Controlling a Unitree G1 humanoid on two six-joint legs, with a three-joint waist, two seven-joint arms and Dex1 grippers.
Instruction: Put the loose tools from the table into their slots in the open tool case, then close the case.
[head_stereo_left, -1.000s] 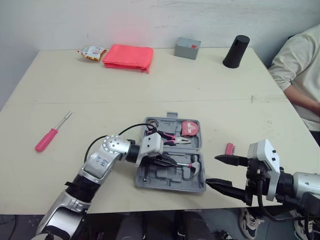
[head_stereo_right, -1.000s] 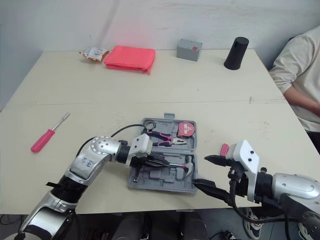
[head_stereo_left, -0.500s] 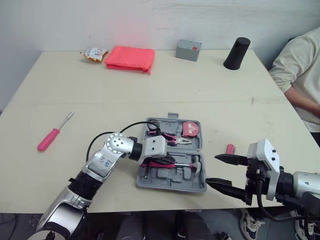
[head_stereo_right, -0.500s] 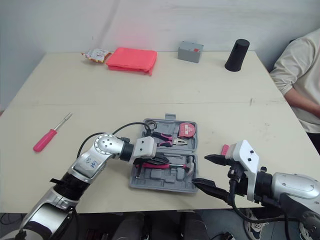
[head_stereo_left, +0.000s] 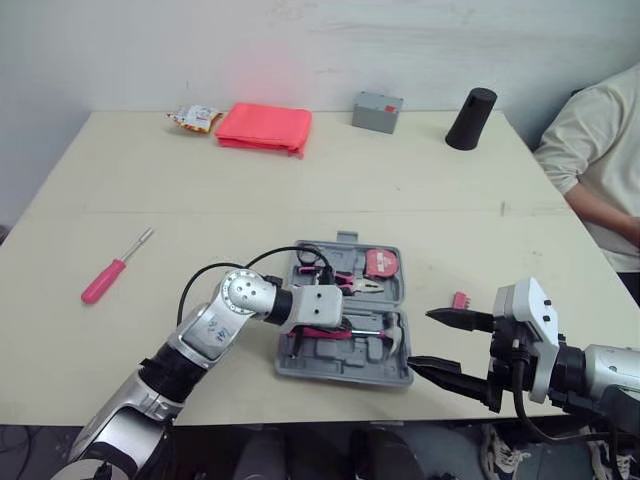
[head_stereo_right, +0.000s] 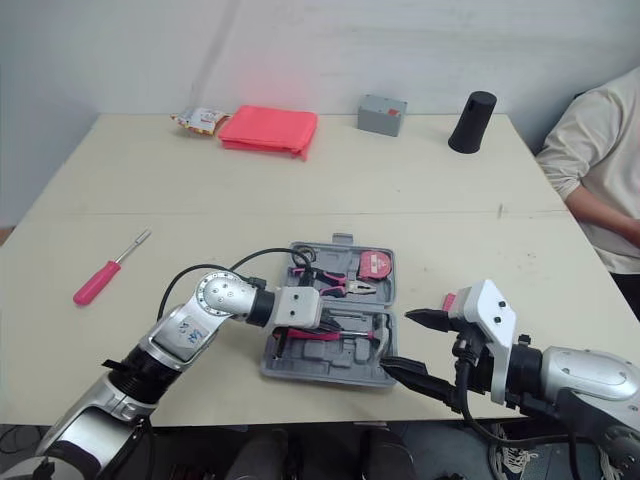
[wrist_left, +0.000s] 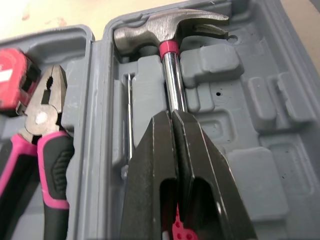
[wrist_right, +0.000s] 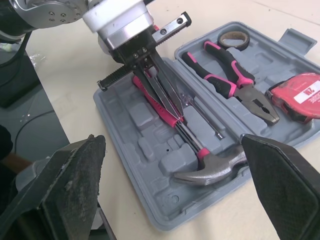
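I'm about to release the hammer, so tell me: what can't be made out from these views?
Grip end of the hammer: left wrist view, covered by the left tool; whether it is seated is unclear.
The pink bit holder: eye views, partly behind the right tool.
The tape measure: left wrist view, cut off by the edge.
Middle of the left side of the case: eye views, behind the left tool.

Left arm up from lower left, elbow bent, forearm turned toward robot's right. Left claw low, fingers pinched nearly together on hammer shaft. Right arm in from lower right, forearm about level — right claw pointing toward robot's left, fingers spread wide.
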